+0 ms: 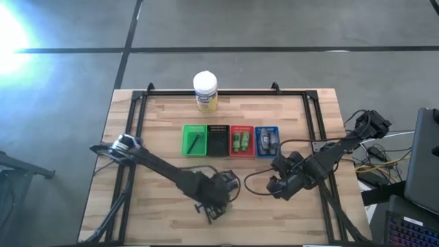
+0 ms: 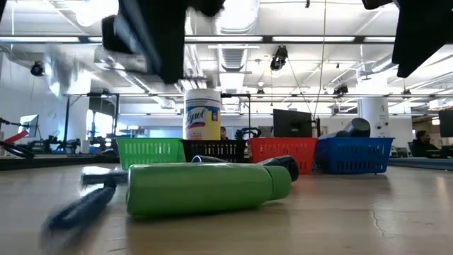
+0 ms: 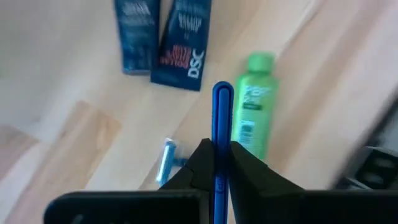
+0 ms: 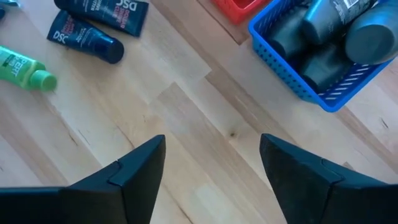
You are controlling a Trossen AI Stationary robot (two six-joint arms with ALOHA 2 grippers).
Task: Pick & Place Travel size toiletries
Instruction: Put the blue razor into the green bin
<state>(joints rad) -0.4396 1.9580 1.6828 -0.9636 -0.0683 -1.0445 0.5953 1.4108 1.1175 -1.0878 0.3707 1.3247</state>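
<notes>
My left gripper [image 3: 222, 149] [image 1: 218, 199] hovers near the table's near edge, shut on a thin blue razor [image 3: 222, 112]. Under it on the wood lie a green bottle [image 3: 252, 112] on its side, two dark blue packets [image 3: 183, 43] [image 3: 137, 34] and a second blue razor [image 3: 166, 163]. In the low view the green bottle [image 2: 205, 188] lies flat, with a blurred razor [image 2: 78, 209] beside it. My right gripper [image 4: 211, 149] [image 1: 274, 185] is open over bare wood, near the blue basket [image 4: 323, 68] that holds grey tubes [image 4: 367, 31]. My left gripper pinches the razor's slim blue handle [image 3: 222, 134] between its two fingers. The handle runs along the fingers, and its free end [image 3: 222, 90] sticks out past the fingertips. The razor looks lifted clear of the table. Its head is hidden behind the fingers.
Four mesh baskets stand in a row mid-table: green [image 1: 195, 139], black [image 1: 218, 139], red [image 1: 240, 139], blue [image 1: 266, 139]. A white-lidded yellow jar [image 1: 205, 92] stands behind them at the far edge. Bare wood lies between the two grippers and left of my left arm.
</notes>
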